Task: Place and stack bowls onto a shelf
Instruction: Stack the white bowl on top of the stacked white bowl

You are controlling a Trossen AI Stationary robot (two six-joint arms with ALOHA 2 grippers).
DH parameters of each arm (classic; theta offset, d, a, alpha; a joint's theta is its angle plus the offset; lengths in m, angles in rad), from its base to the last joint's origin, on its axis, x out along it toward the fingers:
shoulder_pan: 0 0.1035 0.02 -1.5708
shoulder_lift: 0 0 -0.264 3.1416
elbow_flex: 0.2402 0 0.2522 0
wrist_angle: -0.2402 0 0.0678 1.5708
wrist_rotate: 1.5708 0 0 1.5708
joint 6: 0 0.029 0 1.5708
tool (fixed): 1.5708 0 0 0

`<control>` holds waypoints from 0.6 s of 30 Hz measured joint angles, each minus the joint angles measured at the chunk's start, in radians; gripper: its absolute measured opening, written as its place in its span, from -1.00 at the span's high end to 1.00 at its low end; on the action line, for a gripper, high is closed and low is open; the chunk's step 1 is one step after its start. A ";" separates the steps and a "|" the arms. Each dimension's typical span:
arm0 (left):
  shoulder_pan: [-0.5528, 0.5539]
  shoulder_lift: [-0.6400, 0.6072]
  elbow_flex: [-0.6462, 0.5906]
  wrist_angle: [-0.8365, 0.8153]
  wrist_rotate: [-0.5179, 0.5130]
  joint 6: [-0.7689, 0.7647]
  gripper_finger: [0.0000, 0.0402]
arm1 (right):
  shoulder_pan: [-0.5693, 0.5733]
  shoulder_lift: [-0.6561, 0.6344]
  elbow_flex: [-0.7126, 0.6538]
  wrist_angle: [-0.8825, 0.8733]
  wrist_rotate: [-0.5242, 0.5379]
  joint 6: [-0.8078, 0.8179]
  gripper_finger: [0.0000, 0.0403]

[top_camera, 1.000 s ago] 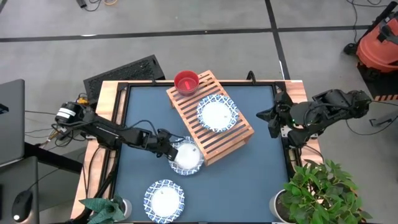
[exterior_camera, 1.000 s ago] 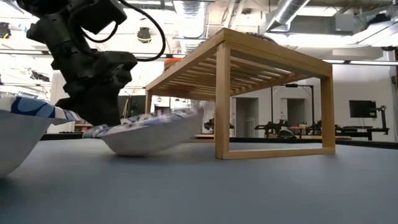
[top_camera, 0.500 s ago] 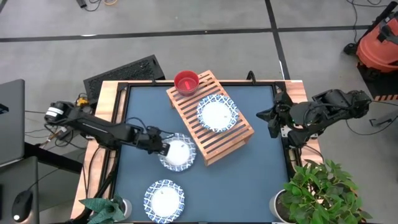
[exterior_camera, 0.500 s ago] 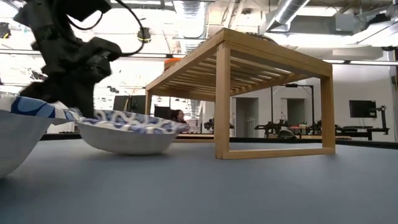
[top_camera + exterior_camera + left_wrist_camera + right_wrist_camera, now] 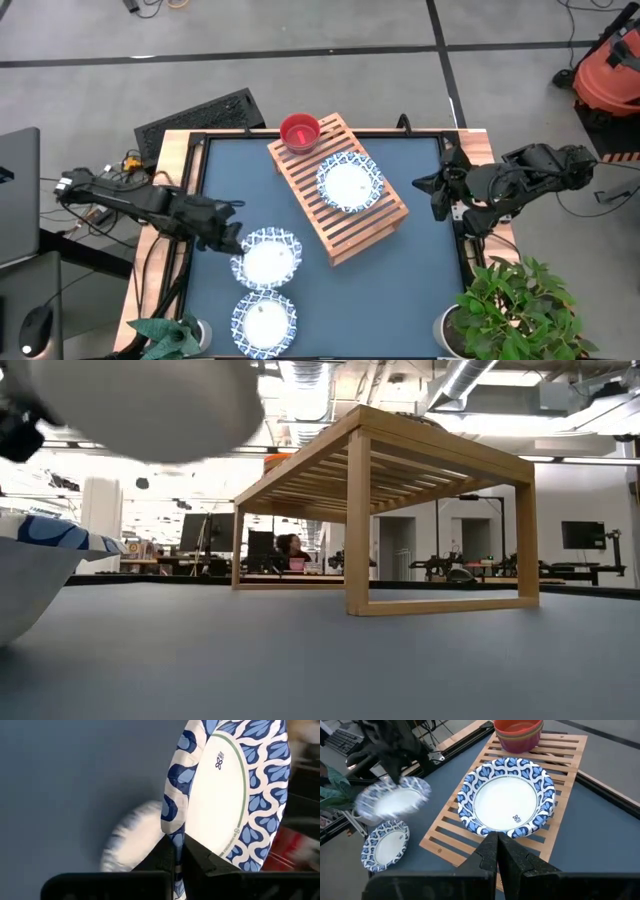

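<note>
L gripper (image 5: 232,243) pinched on rim of white dish (image 5: 267,260), held above tabletop; second dish (image 5: 264,320) just beyond. R gripper (image 5: 496,851) closed, empty, parked at table edge.

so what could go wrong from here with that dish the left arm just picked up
1. The left hand pinches the lifted dish only by its rim, so it could tilt or slip out on the way to the shelf.
2. It hangs well up, beside the dish on the table; dropped, it may knock that one.
3. The dish on the shelf and the red bowl already sit on the slats, so a low approach could hit them.
</note>
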 joint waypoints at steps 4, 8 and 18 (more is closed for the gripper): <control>-0.007 -0.095 0.000 0.156 -0.045 -0.071 1.00 | 0.000 0.000 0.000 0.000 0.002 -0.003 0.82; -0.007 -0.122 0.000 0.424 -0.266 -0.021 1.00 | 0.000 0.000 0.000 0.000 0.002 -0.002 0.82; -0.005 -0.005 0.085 0.768 -0.955 0.247 1.00 | 0.000 0.000 0.000 0.001 0.002 -0.002 0.82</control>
